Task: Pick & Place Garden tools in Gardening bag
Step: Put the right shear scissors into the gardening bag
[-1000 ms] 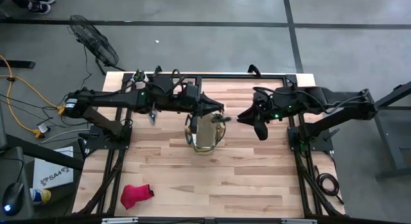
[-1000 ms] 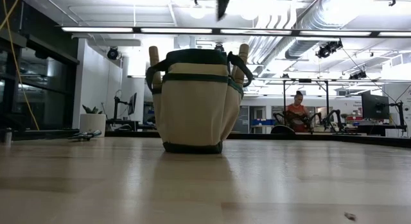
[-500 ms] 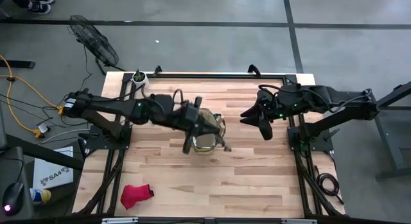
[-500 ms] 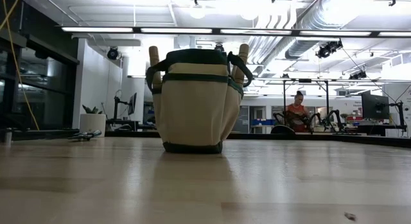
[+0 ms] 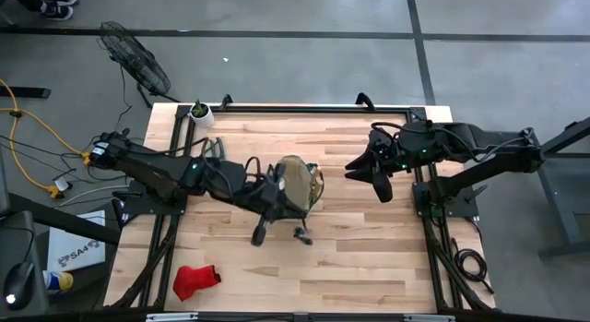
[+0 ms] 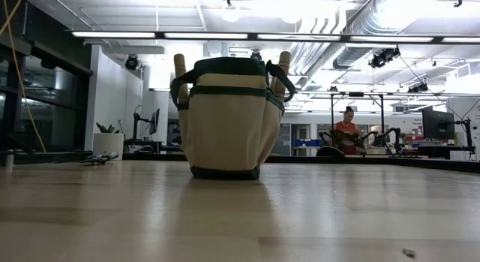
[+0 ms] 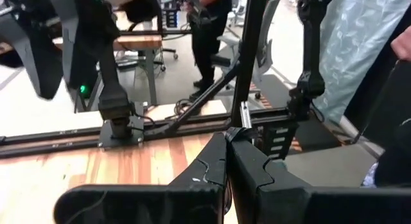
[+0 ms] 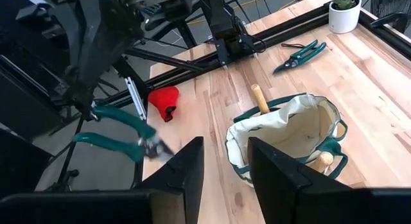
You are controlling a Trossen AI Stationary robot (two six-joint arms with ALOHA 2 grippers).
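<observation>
In the low view the tan canvas tote with dark green trim [image 6: 229, 119] hides whatever lies behind it, and both arms are cut off above the picture's top edge. The green-handled pruning shears [image 8: 125, 137] held by the left pincer [image 8: 154, 147] look blurred (right wrist view).

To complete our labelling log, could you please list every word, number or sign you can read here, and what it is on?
White box beside the table, on the left arm's side: dark print, too small to read with certainty.
Gardening bag: no lettering shows.
Nothing else carries legible text.
</observation>
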